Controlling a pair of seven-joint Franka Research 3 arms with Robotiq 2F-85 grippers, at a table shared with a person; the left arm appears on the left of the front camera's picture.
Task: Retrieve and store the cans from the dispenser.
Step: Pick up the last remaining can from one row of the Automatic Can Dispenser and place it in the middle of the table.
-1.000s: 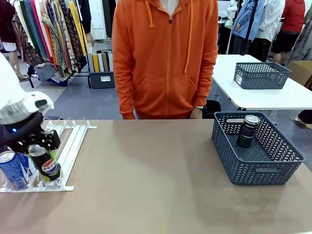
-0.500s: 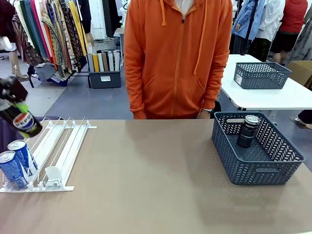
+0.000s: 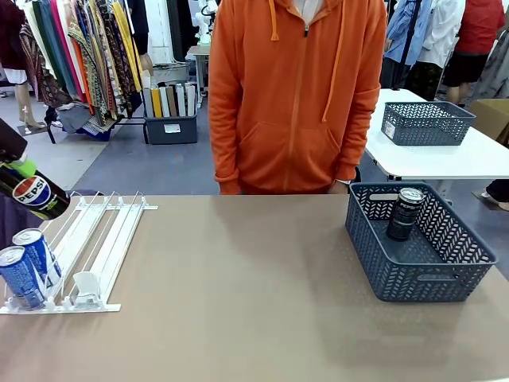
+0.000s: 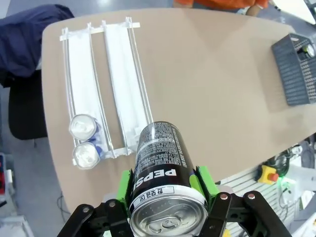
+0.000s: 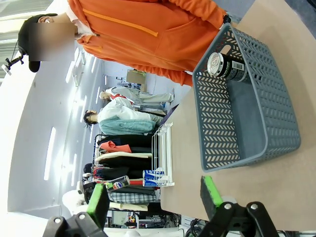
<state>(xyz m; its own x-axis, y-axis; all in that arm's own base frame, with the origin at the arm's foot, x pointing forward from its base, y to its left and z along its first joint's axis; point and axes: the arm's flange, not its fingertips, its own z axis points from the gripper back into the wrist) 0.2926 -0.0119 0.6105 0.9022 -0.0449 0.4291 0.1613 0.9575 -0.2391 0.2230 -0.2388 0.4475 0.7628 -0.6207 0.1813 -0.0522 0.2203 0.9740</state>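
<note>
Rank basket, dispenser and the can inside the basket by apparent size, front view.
1. Basket and dispenser: similar spread, too close to rank.
2. Black can in the basket: clearly smallest.

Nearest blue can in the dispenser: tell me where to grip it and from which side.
Grip the nearest blue can by its upper body, above the dispenser rails, from the robot's side, jaws across the lane: the second blue can stands close behind.

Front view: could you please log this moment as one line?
left claw shut on Pepsi can, airborne | right claw open | two blue cans in dispenser | black can in basket
</note>
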